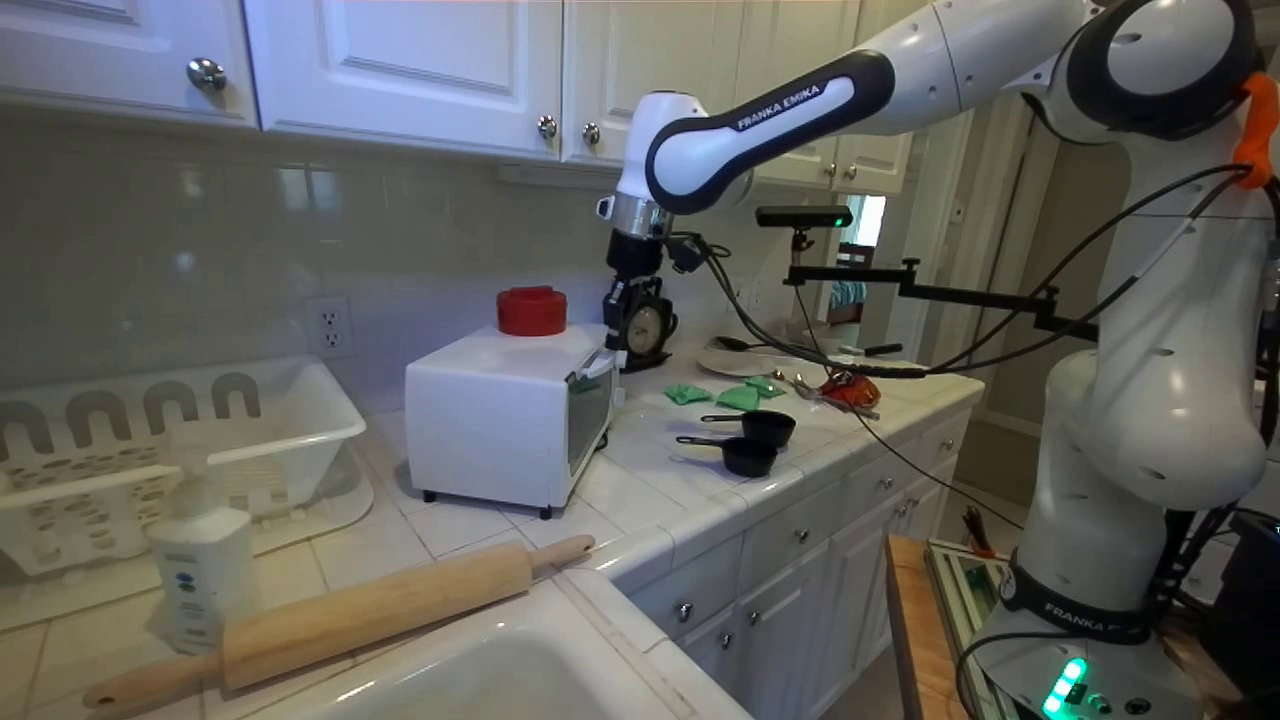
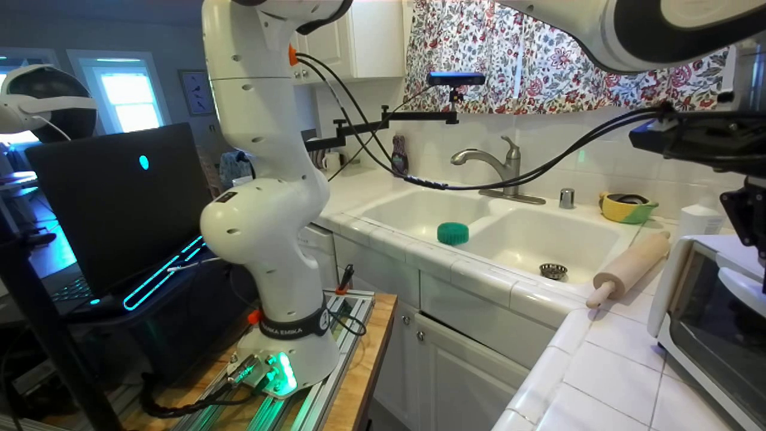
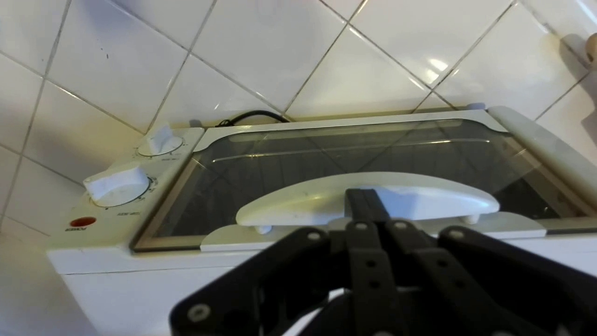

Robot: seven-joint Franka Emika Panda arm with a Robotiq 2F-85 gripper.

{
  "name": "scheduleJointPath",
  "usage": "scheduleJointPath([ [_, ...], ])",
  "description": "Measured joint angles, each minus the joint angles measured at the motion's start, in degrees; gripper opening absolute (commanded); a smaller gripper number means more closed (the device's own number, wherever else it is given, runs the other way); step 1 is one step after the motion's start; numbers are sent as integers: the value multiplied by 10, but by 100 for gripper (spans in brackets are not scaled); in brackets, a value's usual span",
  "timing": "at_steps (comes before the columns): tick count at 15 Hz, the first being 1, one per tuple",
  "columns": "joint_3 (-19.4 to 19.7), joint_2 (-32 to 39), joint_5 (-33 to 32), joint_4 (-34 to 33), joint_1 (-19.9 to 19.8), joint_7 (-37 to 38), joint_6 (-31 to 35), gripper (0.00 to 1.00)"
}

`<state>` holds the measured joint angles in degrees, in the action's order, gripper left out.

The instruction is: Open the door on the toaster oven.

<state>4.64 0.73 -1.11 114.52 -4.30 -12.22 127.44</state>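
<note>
White tiles cover the counter [image 1: 640, 500] beneath pale wall cabinets [image 1: 400, 70], and in an exterior view the toaster oven [image 1: 485, 430] stands on it between a white dish rack [image 1: 290, 455] and two small black pans [image 1: 748, 458]. A red container [image 1: 531, 312] sits on the oven's top, while a wooden rolling pin [image 1: 380, 615] lies near the oven, along the edge of the sink [image 1: 520, 690]. Over the counter reaches the arm [image 1: 780, 125], pointing down at the oven's front. The wrist view shows the door [image 3: 298, 163], dark glass in a pale frame, apparently closed, with two white knobs [image 3: 119, 186] and a red power lamp [image 3: 83, 222] beside it. The gripper [image 3: 367, 198] has its fingers together, overlapping the middle of the white handle [image 3: 289, 205] in that view; whether they touch it, I cannot tell.
</note>
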Motion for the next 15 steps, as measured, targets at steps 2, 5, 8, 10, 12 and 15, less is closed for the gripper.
scheduleJointPath([
  [2,0,2,0,0,0,0,-3,0],
  [5,0,5,1,0,0,-2,-4,0],
  [8,0,6,4,0,0,-9,-4,0],
  [10,-1,6,4,-1,0,-12,-4,0],
  [12,-2,6,4,-3,0,-15,-4,0],
  [15,-2,6,4,-7,0,-18,-4,0],
])
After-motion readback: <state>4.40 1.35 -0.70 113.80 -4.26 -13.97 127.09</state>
